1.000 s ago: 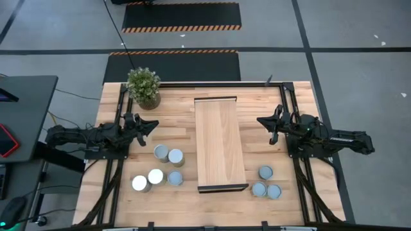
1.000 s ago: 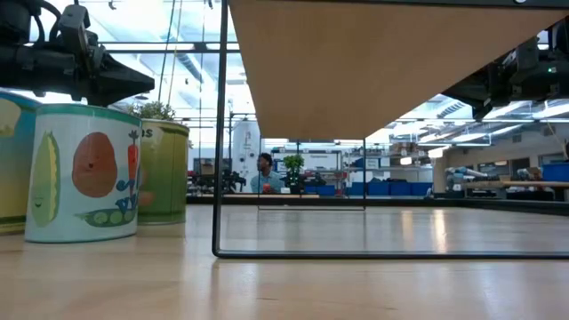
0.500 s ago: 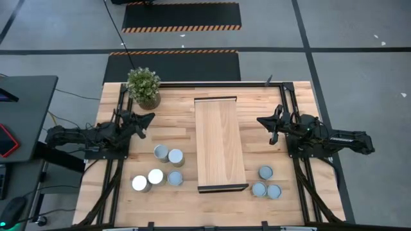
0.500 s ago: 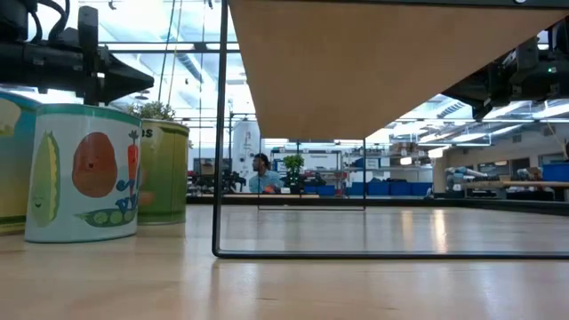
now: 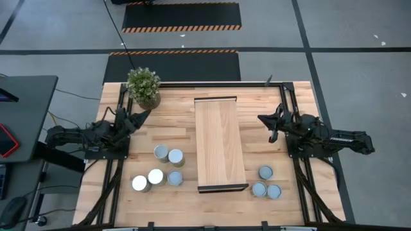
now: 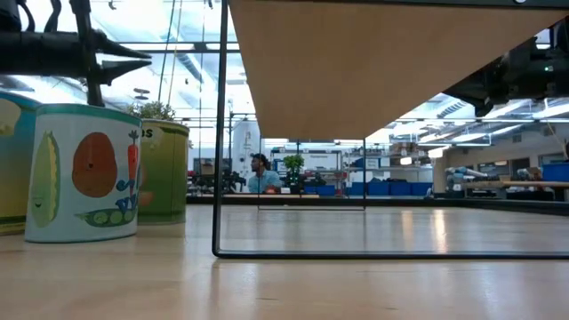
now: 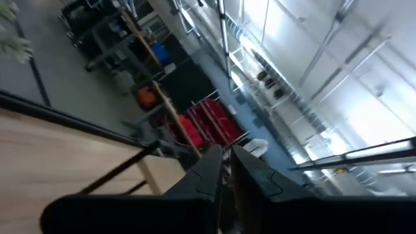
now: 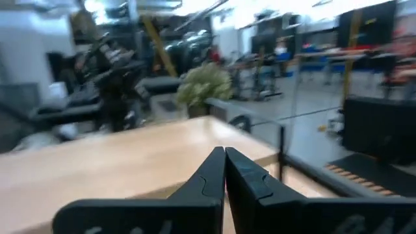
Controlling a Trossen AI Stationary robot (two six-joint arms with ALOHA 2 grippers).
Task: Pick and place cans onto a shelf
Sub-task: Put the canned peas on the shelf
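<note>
Shelf (image 5: 220, 142), the long raised board of light wood with a dark front edge, lies bare between both grippers, so by my judgement nothing is placed yet. Left gripper (image 5: 142, 115) and right gripper (image 5: 264, 121) are pinched together, empty; eight small silver-topped metal cans (image 5: 167, 156) sit nearer the front than either, sides hidden from above
</note>
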